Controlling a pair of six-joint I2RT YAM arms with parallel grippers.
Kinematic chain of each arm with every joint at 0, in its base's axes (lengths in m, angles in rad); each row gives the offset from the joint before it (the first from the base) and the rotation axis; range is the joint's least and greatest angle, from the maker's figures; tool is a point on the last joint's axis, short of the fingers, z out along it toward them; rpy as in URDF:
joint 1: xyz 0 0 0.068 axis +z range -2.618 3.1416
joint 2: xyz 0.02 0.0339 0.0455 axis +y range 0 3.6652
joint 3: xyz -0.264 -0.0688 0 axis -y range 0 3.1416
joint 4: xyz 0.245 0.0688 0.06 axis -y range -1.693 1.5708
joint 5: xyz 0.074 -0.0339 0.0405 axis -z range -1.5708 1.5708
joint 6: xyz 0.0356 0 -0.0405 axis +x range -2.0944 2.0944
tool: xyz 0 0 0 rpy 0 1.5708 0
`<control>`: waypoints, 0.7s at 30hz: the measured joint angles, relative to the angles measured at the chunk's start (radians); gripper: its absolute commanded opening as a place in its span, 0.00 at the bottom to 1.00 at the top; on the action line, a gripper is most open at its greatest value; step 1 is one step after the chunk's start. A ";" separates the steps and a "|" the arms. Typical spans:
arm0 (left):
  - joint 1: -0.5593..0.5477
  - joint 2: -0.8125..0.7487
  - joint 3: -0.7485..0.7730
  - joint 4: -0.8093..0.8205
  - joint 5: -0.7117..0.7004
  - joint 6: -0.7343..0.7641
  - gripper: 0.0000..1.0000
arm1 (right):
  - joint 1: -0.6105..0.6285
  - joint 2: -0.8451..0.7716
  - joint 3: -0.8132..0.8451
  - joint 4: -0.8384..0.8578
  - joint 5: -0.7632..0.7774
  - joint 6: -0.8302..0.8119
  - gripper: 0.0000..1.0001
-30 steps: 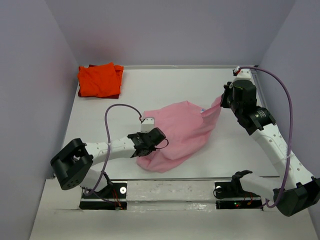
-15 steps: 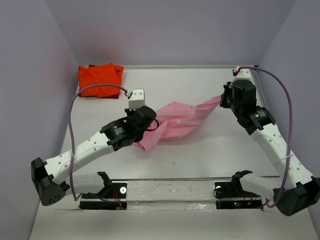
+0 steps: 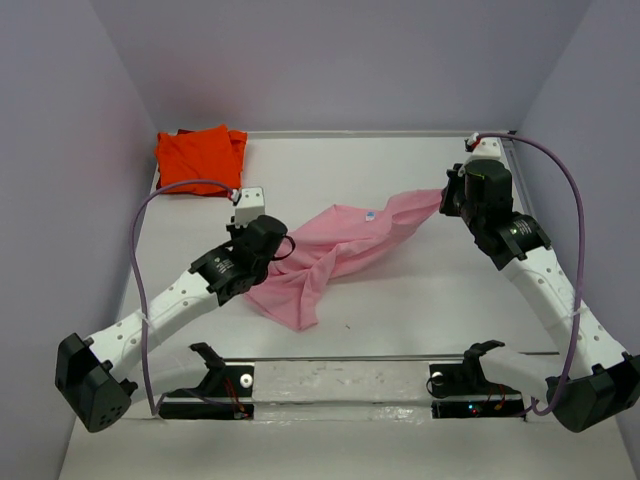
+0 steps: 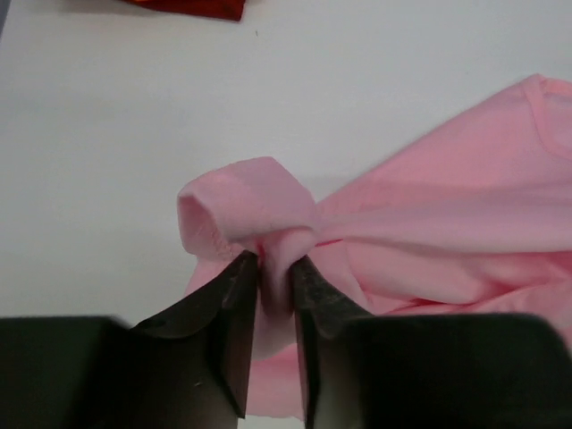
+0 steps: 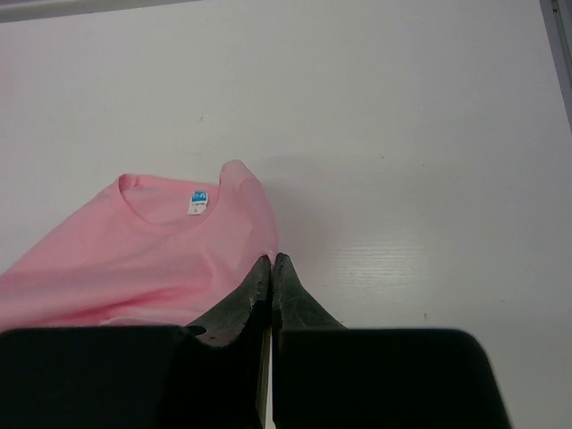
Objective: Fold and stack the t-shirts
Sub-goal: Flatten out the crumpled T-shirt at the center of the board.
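Note:
The light pink t-shirt [image 3: 345,245] is stretched across the middle of the table between my two grippers, and its near part sags onto the table. My left gripper [image 3: 272,243] is opening to let go of a bunched fold of it [image 4: 255,201], with cloth still between the parted jaws [image 4: 275,268]. My right gripper [image 3: 444,200] is shut on the shirt's far right edge; the collar and blue label [image 5: 198,202] lie just left of its tips [image 5: 271,259]. The bright orange-red t-shirt [image 3: 198,160] lies folded in the back left corner, apart from both grippers.
Purple-grey walls close in the table [image 3: 430,300] on the left, back and right. A cable loops above my left arm [image 3: 160,200]. A red edge of the orange-red shirt [image 4: 192,7] shows at the top of the left wrist view.
My left gripper carried its fold of the pink shirt away from the front edge and to the left, pulling the shirt out long. The right arm held still.

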 measured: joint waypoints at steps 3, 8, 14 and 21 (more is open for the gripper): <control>0.008 0.021 -0.008 0.008 0.014 0.001 0.69 | 0.000 0.000 0.000 0.000 -0.001 0.000 0.00; 0.011 0.002 -0.007 0.023 0.084 -0.008 0.72 | 0.000 0.000 0.000 0.000 -0.001 0.000 0.00; -0.028 -0.064 -0.013 0.080 0.271 -0.074 0.67 | 0.000 0.002 0.000 0.000 -0.001 0.000 0.00; -0.244 -0.005 -0.080 0.126 0.363 -0.174 0.66 | 0.000 0.023 0.000 0.000 -0.002 0.000 0.00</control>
